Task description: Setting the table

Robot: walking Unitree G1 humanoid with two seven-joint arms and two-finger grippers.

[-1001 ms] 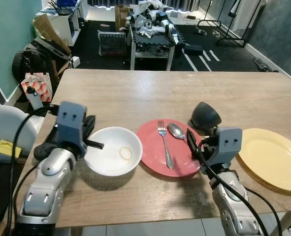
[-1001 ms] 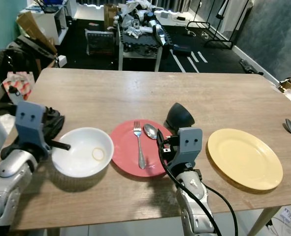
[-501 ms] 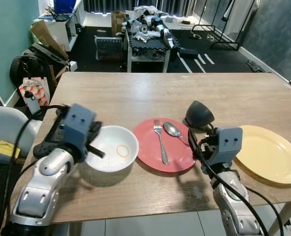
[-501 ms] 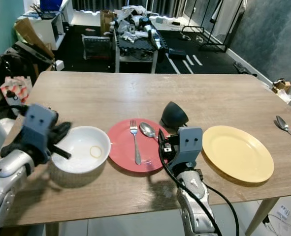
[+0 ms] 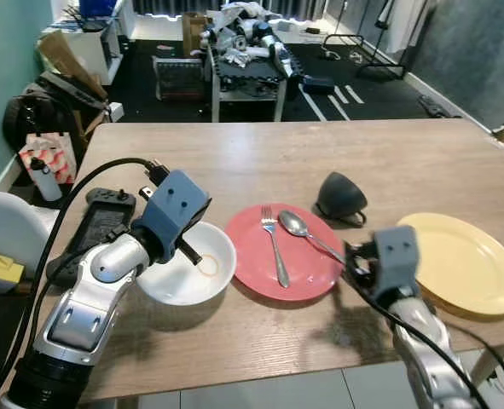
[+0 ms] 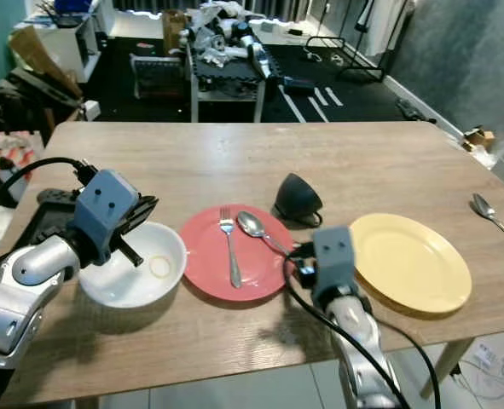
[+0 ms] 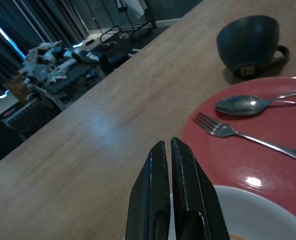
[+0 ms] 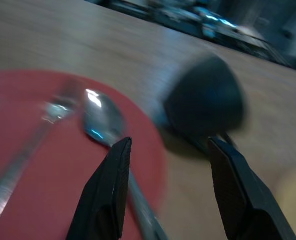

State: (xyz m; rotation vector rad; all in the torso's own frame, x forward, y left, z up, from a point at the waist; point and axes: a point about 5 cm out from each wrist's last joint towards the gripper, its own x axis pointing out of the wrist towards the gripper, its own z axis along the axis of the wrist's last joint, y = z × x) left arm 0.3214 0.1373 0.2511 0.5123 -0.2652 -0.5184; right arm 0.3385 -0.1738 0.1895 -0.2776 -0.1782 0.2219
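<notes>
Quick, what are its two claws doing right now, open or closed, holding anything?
Left gripper: shut, holding nothing, over the white bowl.
Right gripper: open, empty, by the spoon on the red plate.

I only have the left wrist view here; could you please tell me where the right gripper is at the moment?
Observer: The right gripper is open at the right edge of the red plate, and the handle of the spoon runs toward the gap between its fingers.
Operator: Thank you. Is anything lying beyond the cup on that side?
Observer: Yes, a yellow plate sits on the table to the robot's right of the dark cup.
Operator: And what is in the bowl under my gripper?
Observer: A small pale ring lies inside the white bowl, near the side facing the red plate.
</notes>
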